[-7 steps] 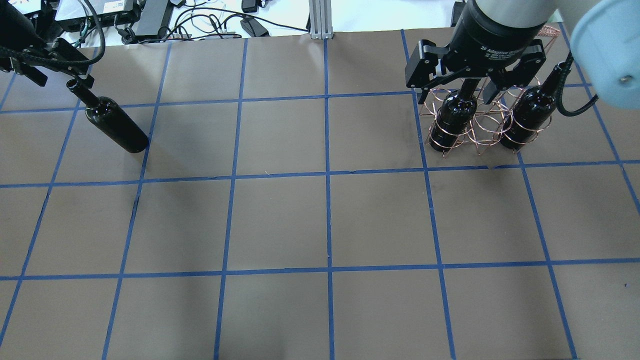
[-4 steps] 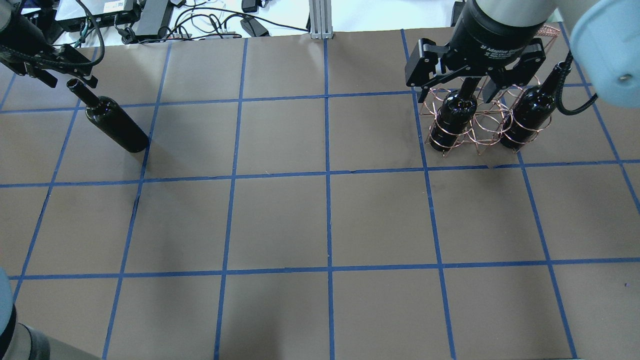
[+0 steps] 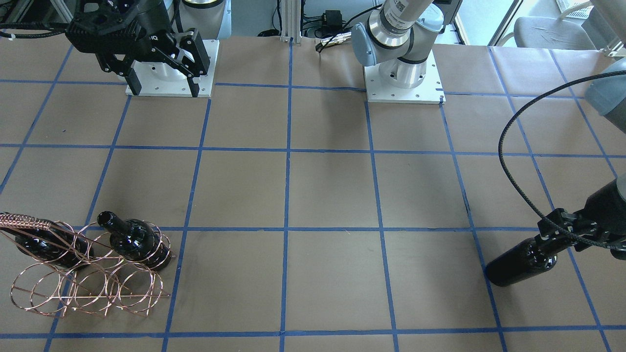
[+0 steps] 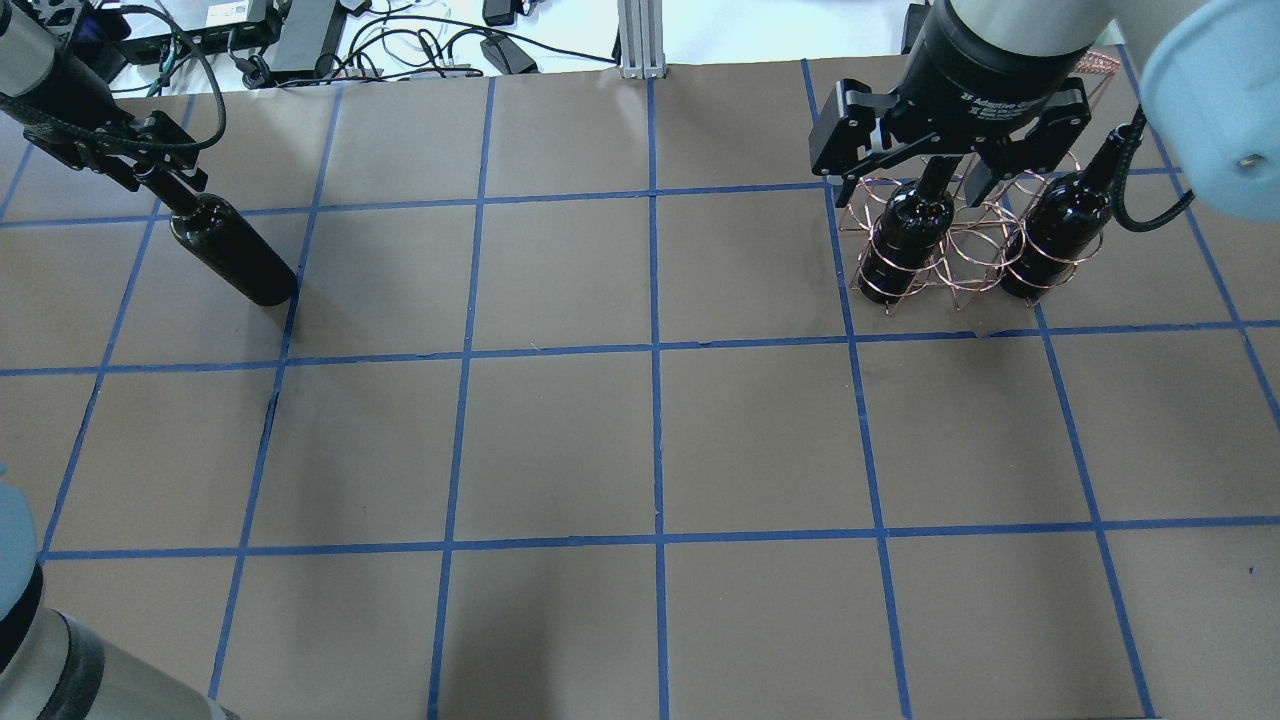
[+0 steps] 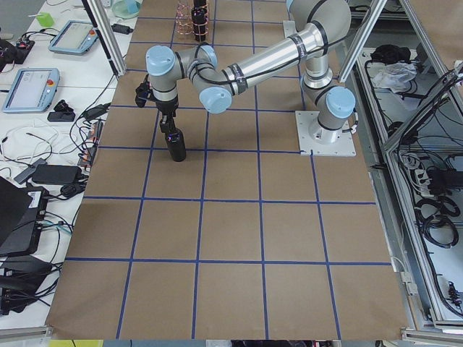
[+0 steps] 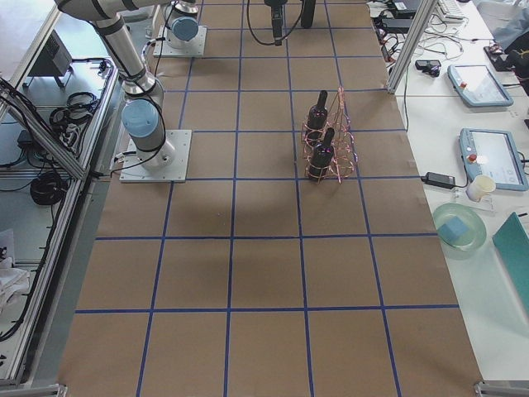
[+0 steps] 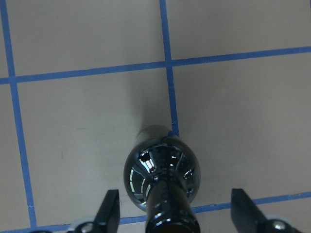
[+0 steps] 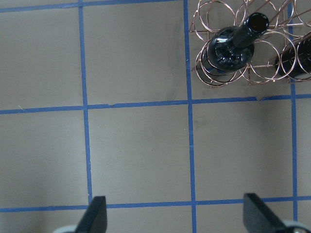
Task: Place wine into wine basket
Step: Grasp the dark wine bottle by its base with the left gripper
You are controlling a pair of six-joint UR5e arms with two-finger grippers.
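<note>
A nearly black wine bottle [image 4: 232, 257] stands upright at the table's far left; it also shows in the front view [image 3: 518, 261] and the left wrist view [image 7: 163, 167]. My left gripper [image 4: 160, 180] is open with its fingers [image 7: 111, 209] on either side of the bottle's neck, not touching it. The copper wire wine basket [image 4: 962, 245] stands at the far right and holds two more bottles, one [image 4: 905, 232] on its left and one [image 4: 1062, 232] on its right. My right gripper [image 4: 945, 150] is open and empty, high above the basket [image 8: 245, 73].
Brown paper with blue tape lines covers the table [image 4: 650, 440]. Cables and power bricks [image 4: 300, 40] lie beyond its far edge. The arm bases [image 3: 403, 78] stand on white plates on the robot's side.
My left gripper has moved from beside the bottle's mouth to down over its neck, which now sits between the open fingers. The right arm, basket and bottles have not moved.
</note>
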